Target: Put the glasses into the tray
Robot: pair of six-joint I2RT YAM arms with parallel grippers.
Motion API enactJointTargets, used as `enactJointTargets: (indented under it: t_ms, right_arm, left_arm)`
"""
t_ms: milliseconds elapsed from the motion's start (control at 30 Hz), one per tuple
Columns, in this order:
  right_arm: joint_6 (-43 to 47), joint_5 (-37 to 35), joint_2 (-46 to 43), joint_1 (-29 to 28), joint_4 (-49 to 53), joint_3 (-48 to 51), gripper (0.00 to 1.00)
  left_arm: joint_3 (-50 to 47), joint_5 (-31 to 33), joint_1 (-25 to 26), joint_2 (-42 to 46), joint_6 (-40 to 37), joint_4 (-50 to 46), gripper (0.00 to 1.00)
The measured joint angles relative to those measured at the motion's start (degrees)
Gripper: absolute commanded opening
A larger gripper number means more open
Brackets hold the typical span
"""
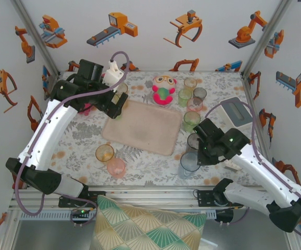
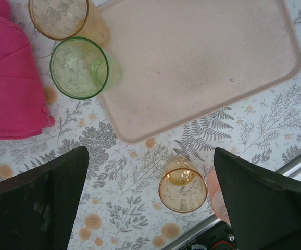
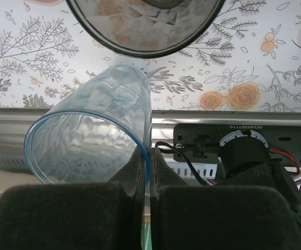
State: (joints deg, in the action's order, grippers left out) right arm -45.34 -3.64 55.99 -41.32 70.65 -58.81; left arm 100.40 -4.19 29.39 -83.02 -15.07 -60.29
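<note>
A floral-print surface carries the flat beige-pink rectangular tray at its centre. At the tray's 4 o'clock the right gripper is pinched tight on the rim of a translucent blue tumbler. The left gripper hangs wide apart and empty over the tray's 10 o'clock corner, beside a translucent green tumbler and an amber tumbler.

Robot test cell, lab-type. White wall panels with orange robot cartoons on three sides of tray. Aluminium frame posts behind tray. Left arm and right arm bolted at metal rail in front of tray. Floral tablecloth under tray.
</note>
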Motion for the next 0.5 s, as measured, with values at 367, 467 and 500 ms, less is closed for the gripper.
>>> enactJointTargets:
  t_ms: [367, 467, 500]
  right_arm:
    - [0.6, 1.1, 6.5, -4.0, -1.8, -6.5, 0.02]
    - [1.0, 1.1, 9.2, -4.9, -2.9, -8.7, 0.02]
    - [1.2, 1.1, 10.1, -5.0, -3.2, -9.7, 0.02]
  left_arm:
    - [0.0, 0.2, -0.2, 0.8, 0.5, 0.0, 0.97]
    - [0.0, -0.6, -0.8, 1.0, 1.1, 0.0, 0.97]
    - [0.0, -1.1, -1.1, 1.2, 1.3, 0.0, 0.97]
